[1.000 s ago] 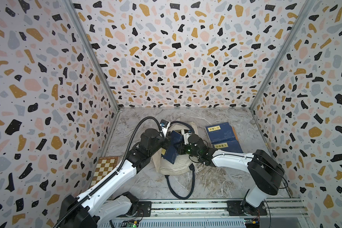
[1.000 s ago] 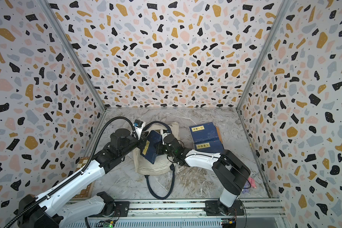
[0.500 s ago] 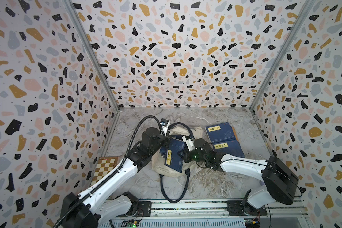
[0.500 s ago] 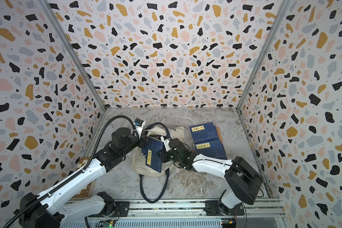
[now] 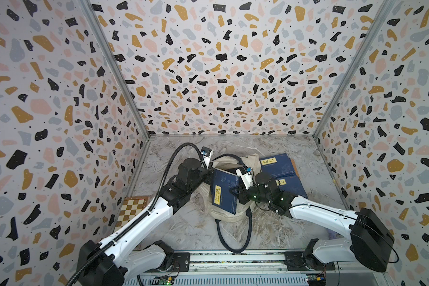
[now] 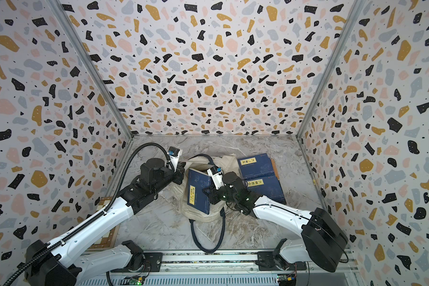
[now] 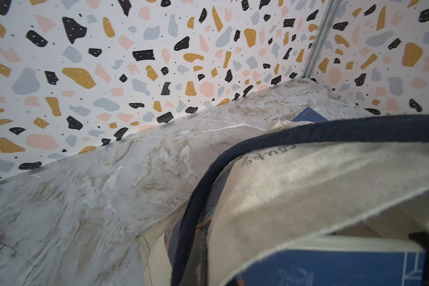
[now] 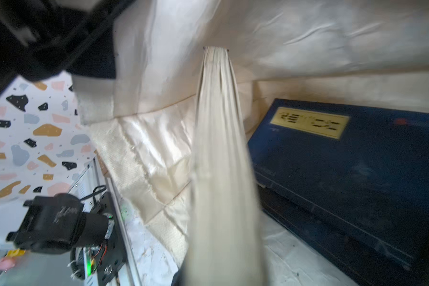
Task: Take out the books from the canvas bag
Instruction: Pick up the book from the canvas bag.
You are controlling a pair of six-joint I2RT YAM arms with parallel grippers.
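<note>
Clamped tight on the blue book (image 5: 223, 195), the right gripper (image 5: 235, 192) has swung it forward, seemingly almost free of the bag (image 5: 224, 215), whose rim the shut left gripper (image 5: 208, 172) pinches; two more books (image 5: 278, 165) lie alongside.

Robot lab booth: terrazzo-print walls (image 5: 221, 74), marble-pattern tabletop (image 5: 183, 230), arm mounting rail (image 5: 233, 258).

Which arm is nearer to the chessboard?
Left. The left arm runs right alongside the chessboard; the right arm is across the bag, on the far side from it.
</note>
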